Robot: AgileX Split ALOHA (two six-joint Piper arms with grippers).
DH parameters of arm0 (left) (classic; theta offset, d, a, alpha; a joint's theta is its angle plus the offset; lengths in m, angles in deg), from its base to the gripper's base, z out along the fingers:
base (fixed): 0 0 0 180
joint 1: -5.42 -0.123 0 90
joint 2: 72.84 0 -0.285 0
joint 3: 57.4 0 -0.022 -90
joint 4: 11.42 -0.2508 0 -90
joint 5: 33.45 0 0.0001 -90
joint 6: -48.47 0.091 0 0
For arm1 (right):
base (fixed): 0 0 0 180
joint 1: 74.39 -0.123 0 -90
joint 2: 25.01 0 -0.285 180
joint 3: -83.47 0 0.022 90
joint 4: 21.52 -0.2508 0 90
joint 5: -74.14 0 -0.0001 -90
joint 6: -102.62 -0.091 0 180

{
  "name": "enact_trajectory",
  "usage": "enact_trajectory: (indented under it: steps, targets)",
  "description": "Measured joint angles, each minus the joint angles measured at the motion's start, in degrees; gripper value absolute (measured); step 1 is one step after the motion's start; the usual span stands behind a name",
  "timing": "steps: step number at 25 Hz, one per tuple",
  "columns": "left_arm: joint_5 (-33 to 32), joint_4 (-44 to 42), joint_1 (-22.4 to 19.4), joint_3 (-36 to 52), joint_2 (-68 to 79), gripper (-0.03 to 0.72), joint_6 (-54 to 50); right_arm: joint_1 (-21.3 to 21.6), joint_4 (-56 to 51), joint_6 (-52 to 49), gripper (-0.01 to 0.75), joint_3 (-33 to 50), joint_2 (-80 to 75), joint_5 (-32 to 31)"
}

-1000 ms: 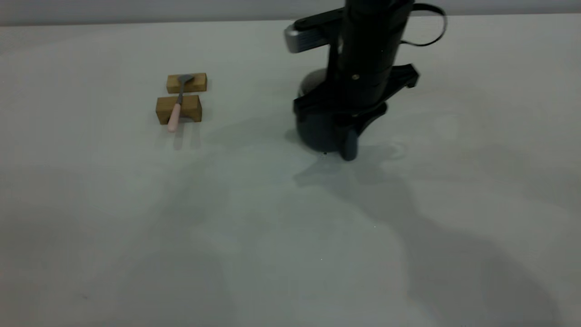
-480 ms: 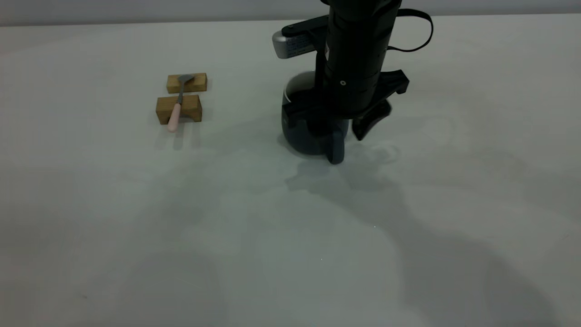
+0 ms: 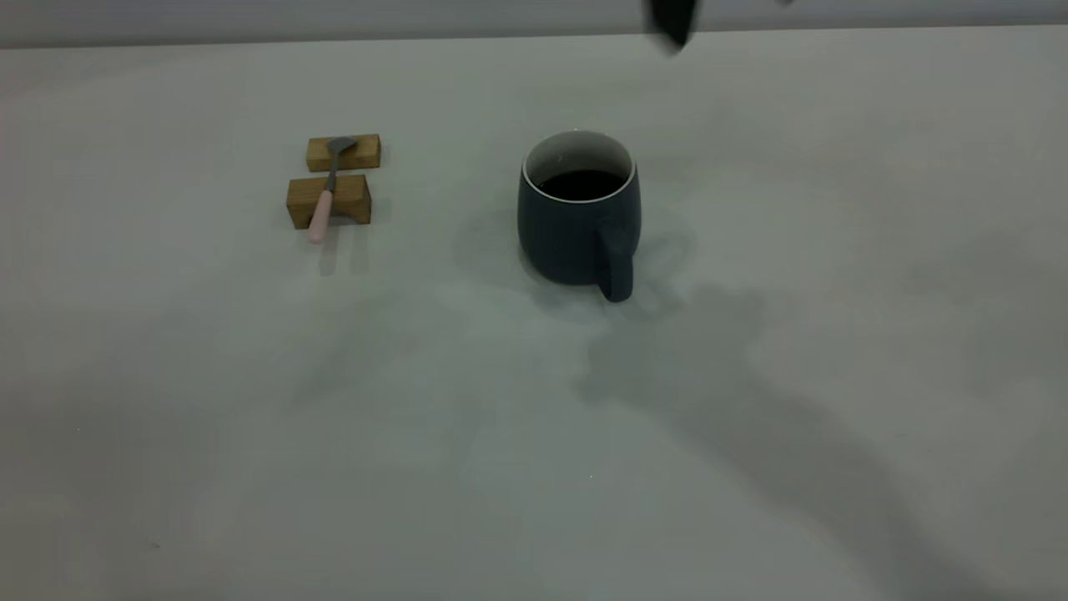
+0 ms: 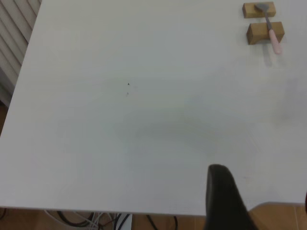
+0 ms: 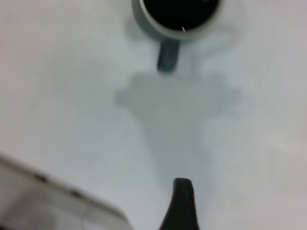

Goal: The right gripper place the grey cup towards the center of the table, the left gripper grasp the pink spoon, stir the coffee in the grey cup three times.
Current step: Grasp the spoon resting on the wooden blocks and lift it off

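- Pink spoon [image 3: 320, 214] bridges two wooden blocks [image 3: 329, 200]; light, stiff, slippery; take its overhanging handle.
- Grey cup [image 3: 578, 219] stands free, holding coffee [image 3: 581, 184].
- Both grippers' finger spread: left mostly open, right fully open.

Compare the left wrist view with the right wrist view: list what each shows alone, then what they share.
Only the left wrist view shows the pink spoon lying across two wooden blocks, plus cables below the table's edge. Only the right wrist view shows the grey cup from above, holding the coffee, its handle pointing toward the camera. Both share the pale table and one dark finger of that arm's own gripper: the left gripper's and the right gripper's.
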Motion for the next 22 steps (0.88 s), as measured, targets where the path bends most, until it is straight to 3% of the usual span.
enact_trajectory:
  steps: [3, 8, 19, 22]
  targets:
    - [0.00, 0.00, 0.00, 0.00, 0.00, 0.476, 0.00, 0.00, -0.06, 0.72, 0.710, 0.00, 6.57, -6.53]
    - [0.00, 0.00, 0.00, 0.00, 0.00, 0.476, 0.00, 0.00, -2.14, 8.04, 0.703, 3.24, 15.73, -7.74]
    - [0.00, 0.00, 0.00, 0.00, 0.00, 0.476, 0.00, 0.00, -3.25, 12.16, 0.688, 28.73, 45.80, -8.36]
    - [0.00, 0.00, 0.00, 0.00, 0.00, 0.476, 0.00, 2.13, -3.27, 12.05, 0.677, 36.49, 56.78, -4.39]
